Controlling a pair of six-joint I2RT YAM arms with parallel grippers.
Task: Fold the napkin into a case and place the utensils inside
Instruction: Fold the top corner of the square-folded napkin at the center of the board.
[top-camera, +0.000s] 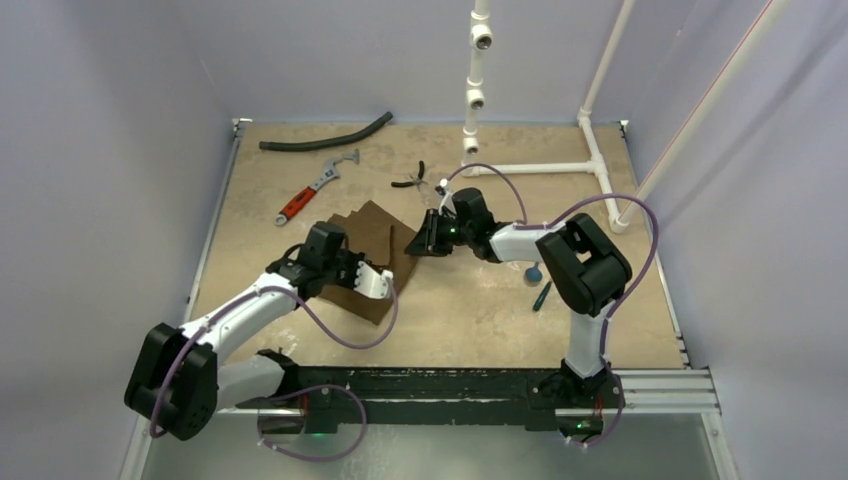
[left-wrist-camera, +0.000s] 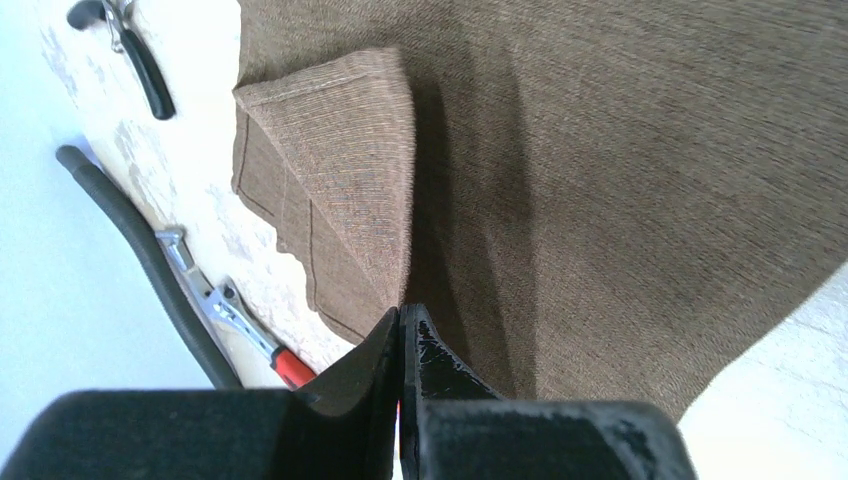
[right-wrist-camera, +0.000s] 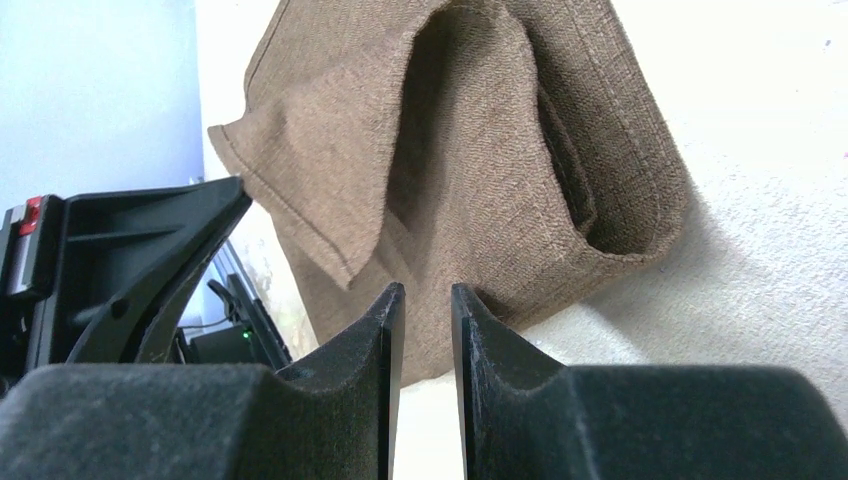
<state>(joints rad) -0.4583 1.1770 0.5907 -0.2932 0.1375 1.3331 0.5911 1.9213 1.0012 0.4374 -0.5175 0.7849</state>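
Napkin (top-camera: 372, 238) part-folded at mid-bench (top-camera: 480, 315), between both grippers.
Left gripper (left-wrist-camera: 400, 316) pressed together at the near fold edge, catch on cloth unclear; right gripper (right-wrist-camera: 425, 296) narrowly spread, empty, just beside the right edge, facing left.

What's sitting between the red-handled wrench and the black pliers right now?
Nothing. In the top view, the tabletop is bare between the red-handled wrench and the black pliers. The napkin lies nearer the arms, clear of that stretch.
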